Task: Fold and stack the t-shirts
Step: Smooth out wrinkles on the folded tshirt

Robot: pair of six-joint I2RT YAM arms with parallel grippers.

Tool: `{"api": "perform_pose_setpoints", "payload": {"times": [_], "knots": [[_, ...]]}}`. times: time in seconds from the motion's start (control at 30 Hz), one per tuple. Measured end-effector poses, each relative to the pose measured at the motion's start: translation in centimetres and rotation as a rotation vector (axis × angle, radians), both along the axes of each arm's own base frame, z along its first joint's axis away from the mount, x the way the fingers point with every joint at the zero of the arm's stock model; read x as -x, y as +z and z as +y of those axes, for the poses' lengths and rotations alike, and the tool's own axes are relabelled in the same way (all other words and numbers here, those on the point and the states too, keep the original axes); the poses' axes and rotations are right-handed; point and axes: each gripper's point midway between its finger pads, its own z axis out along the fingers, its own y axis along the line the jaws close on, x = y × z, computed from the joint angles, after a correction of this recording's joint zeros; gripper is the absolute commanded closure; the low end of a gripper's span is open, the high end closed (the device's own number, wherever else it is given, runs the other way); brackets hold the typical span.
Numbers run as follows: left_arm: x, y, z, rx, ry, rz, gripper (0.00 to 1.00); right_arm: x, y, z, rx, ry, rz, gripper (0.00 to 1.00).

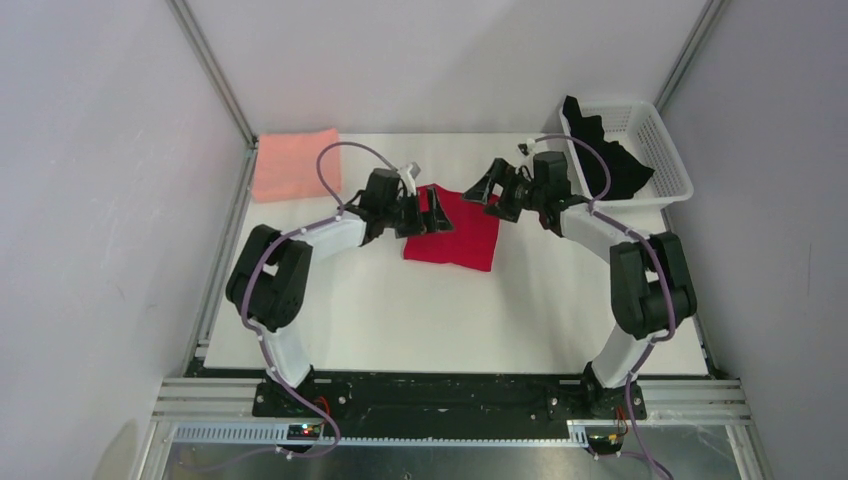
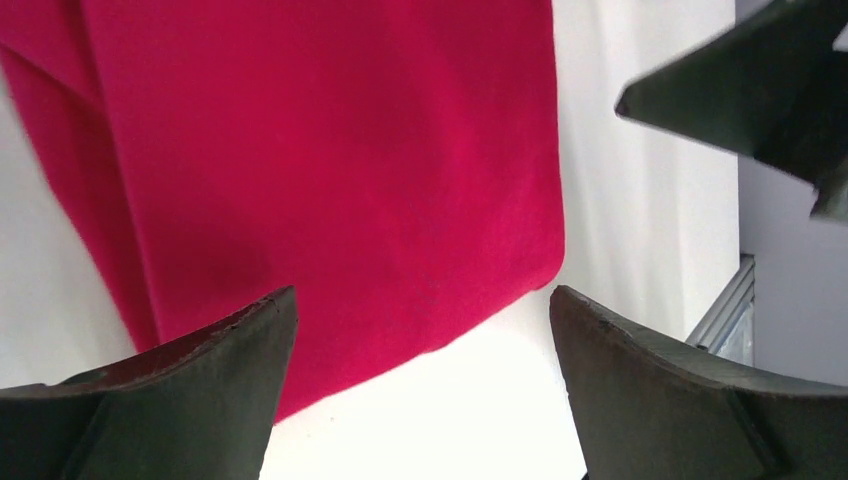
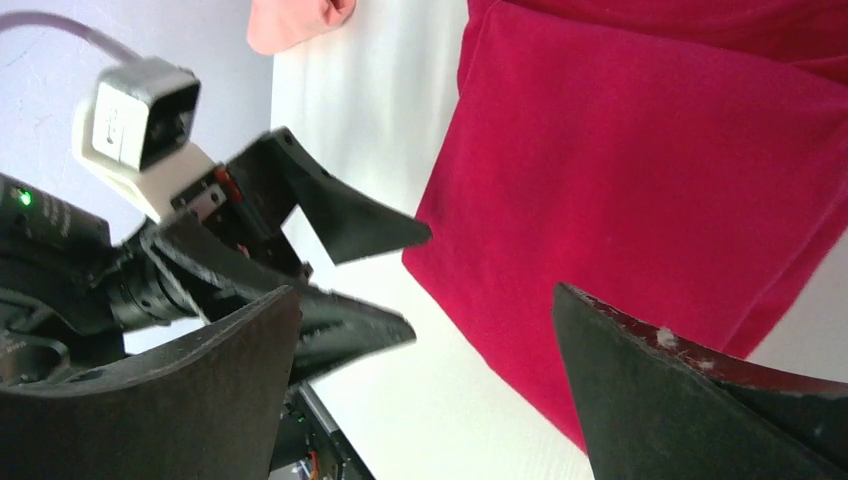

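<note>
Beneath spread left fingers (image 2: 190,385) and spread right fingers (image 3: 690,400), red t-shirt (image 1: 455,235), near-square, slightly skewed.

White mesh basket (image 1: 668,150) at table's (image 1: 420,320) far right corner; grey walls (image 1: 90,200) around.

I have the first shirt (image 1: 462,238) lying flat on the table (image 1: 400,330), just beyond its middle. My left gripper (image 1: 430,213) is over that shirt's left edge and my right gripper (image 1: 492,195) is over its far right corner, the two near each other. A second shirt (image 1: 295,163) lies in the far left corner. The basket (image 1: 668,150) stands at the far right, with a third shirt (image 1: 610,165) in it, draped over its left side.
</note>
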Motion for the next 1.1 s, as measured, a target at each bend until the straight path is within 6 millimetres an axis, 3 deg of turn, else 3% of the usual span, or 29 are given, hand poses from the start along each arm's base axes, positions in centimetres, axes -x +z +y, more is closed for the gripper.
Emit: {"api": "perform_pose_setpoints", "payload": {"times": [0.1,0.27,0.33,0.43,0.53,0.7,0.83,0.9,1.1], "knots": [[1.4,-1.6,-0.2,-0.005,-0.009,0.039,0.0,-0.7,-1.5,0.5,-0.028,0.007,0.025,0.01],[3.1,-5.2,1.1,-0.052,0.018,0.11,0.0,-1.0,-5.1,0.5,-0.037,0.002,0.111,0.01],[3.3,-5.5,1.2,-0.042,0.019,0.109,0.0,-0.9,-5.5,0.3,-0.033,-0.002,0.122,0.01],[3.8,-5.5,1.2,-0.032,0.026,0.084,0.0,-1.1,-5.2,0.0,-0.035,-0.008,0.112,0.01],[5.8,-5.4,1.5,-0.052,0.03,0.078,0.0,-0.9,-4.5,-0.4,-0.022,-0.01,0.099,0.01],[8.8,-3.6,2.3,-0.091,0.038,0.056,0.0,0.2,-0.5,-1.7,0.04,-0.039,0.007,0.01],[7.8,-0.6,3.8,-0.118,0.121,-0.03,0.0,2.7,3.4,-2.5,0.059,-0.057,-0.1,0.01],[7.0,0.0,4.7,-0.142,0.169,-0.052,0.0,4.2,4.2,-2.9,0.062,-0.058,-0.128,0.01],[3.0,-0.8,7.5,-0.224,0.301,-0.025,0.0,8.2,2.3,-4.8,0.115,-0.097,-0.093,0.01]]}}
